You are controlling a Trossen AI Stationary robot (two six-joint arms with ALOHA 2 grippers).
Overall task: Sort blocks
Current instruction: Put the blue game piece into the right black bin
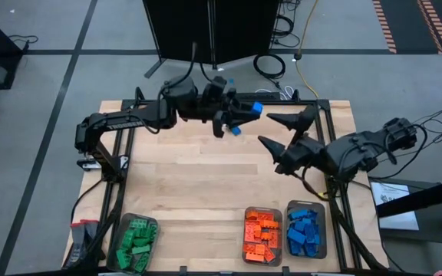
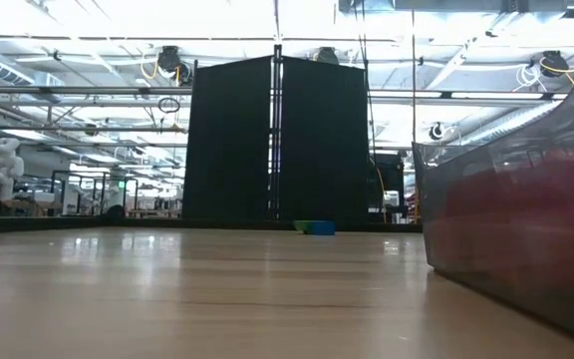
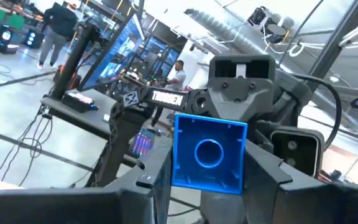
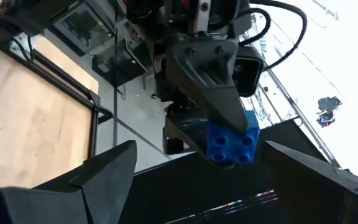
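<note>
Blue block [image 3: 209, 151] clamped in left claw [image 1: 240, 116], raised above bench's far edge. Right claw [image 1: 278, 132] faces it, fingers spread wide, empty. For handover: centre block between right fingers [image 4: 104, 171], close squarely before left lets go. Sorted blocks [image 1: 261, 231] fill trays [image 1: 318, 208] at near edge.

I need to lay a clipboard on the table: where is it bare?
The wooden tabletop is bare across its middle, between the arms at the far edge and the clear plastic trays at the near edge. Crowded: the left gripper holding a blue studded brick, facing the open right gripper; trays of green, orange, blue bricks.
</note>
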